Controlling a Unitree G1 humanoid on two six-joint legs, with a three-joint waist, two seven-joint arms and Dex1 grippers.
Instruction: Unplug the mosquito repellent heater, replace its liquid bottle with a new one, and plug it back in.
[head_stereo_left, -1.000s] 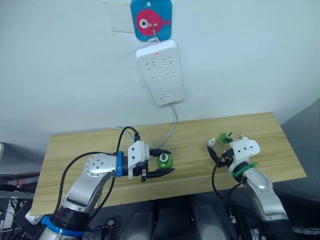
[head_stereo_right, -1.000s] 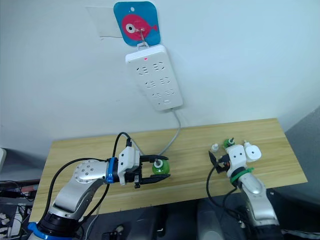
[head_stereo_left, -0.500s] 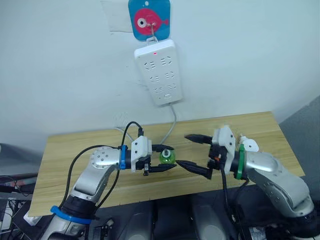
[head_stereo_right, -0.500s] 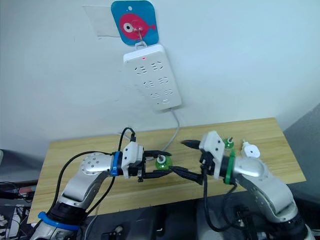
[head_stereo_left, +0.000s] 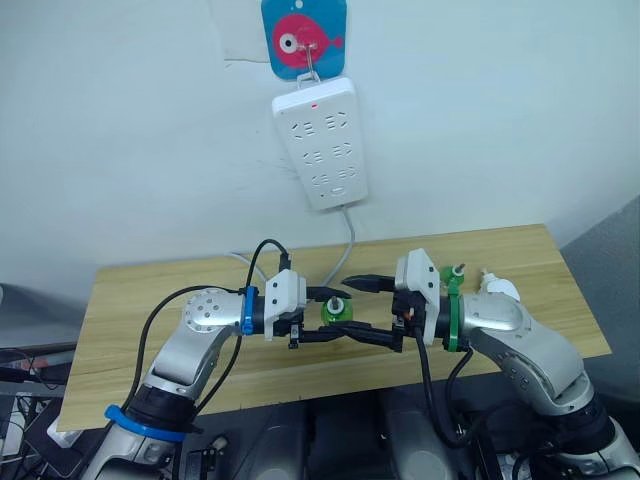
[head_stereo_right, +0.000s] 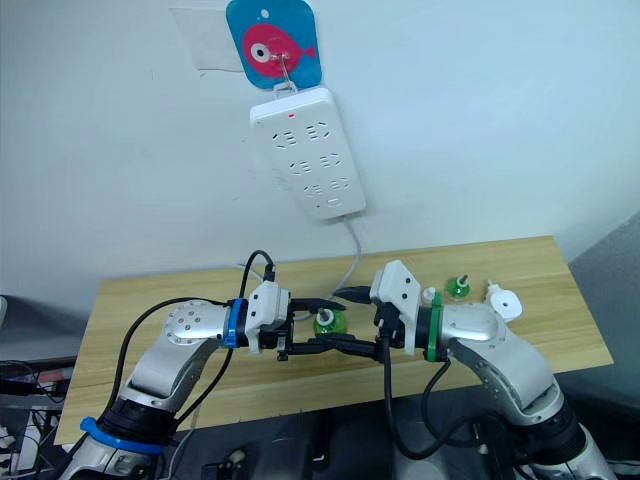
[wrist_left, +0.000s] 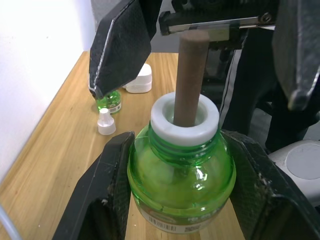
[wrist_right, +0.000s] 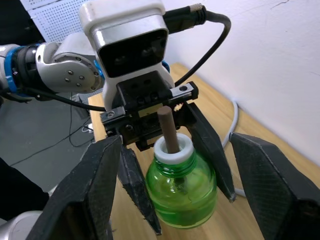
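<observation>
My left gripper (head_stereo_left: 333, 314) is shut on a green liquid bottle (head_stereo_left: 334, 311) with a white collar and a brown wick (wrist_left: 191, 75), held just above the middle of the wooden table (head_stereo_left: 140, 300). My right gripper (head_stereo_left: 349, 307) stands open; one finger (wrist_right: 102, 200) is on either side of the same bottle (wrist_right: 180, 186), clear of it. The mosquito repellent heater (head_stereo_left: 501, 289), white and rounded, lies on the table at the right. A second green bottle (head_stereo_left: 455, 273) and a small white cap (head_stereo_right: 430, 294) sit beside it.
A long white power strip (head_stereo_left: 322, 143) with a red light hangs on the wall from a blue fish hook plate (head_stereo_left: 303, 38). Its grey cable (head_stereo_left: 346, 250) drops to the table's back edge behind the grippers.
My right arm has swung from the heater at the right to the middle, bringing its open fingers around the bottle. The left gripper has kept its hold, keeping the bottle at the same height.
</observation>
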